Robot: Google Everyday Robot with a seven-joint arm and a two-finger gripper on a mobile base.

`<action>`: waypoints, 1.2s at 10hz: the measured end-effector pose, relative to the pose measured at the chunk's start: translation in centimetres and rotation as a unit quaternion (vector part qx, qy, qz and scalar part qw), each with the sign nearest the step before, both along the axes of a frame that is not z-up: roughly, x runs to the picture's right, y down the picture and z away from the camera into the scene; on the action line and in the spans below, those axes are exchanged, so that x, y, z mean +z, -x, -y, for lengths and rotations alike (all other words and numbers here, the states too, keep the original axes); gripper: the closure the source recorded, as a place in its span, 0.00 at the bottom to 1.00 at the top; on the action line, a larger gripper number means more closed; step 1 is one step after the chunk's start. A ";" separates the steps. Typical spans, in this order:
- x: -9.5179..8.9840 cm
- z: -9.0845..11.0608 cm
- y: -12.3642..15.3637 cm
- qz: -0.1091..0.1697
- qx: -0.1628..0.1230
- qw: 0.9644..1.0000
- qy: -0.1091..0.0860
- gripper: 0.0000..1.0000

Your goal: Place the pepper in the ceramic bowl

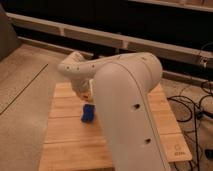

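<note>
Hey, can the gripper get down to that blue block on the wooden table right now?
Probably yes. The gripper hangs close above the blue block on the wooden table, with nothing visible between them, though the robot's arm hides the table just right of it.

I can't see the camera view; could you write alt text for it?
A large white robot arm bends over a wooden table, its pincer hanging low just above a blue block. Dark cables lie on the floor at right.
</note>
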State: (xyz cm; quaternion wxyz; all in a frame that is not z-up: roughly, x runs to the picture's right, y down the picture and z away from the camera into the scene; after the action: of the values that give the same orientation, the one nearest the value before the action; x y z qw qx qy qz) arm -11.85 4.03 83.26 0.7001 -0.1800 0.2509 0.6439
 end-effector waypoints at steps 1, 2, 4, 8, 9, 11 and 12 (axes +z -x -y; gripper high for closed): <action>-1.1 1.0 -0.5 -0.006 -0.005 1.000 -0.016 0.96; -2.3 1.3 -2.2 -0.023 0.001 0.999 -0.028 0.96; -4.2 0.5 -6.4 -0.064 0.033 0.997 -0.036 0.96; -5.7 -3.0 -15.0 -0.129 0.143 0.981 -0.035 0.96; -5.5 -3.5 -16.5 -0.134 0.158 0.978 -0.032 0.96; -4.6 -4.0 -19.3 -0.137 0.169 0.976 -0.029 0.96; -4.4 -4.1 -21.1 -0.142 0.174 0.974 -0.027 0.96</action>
State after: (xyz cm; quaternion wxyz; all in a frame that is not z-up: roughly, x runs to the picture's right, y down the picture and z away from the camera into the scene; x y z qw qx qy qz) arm 9.29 8.17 78.85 0.5394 -0.1084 0.2951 0.7811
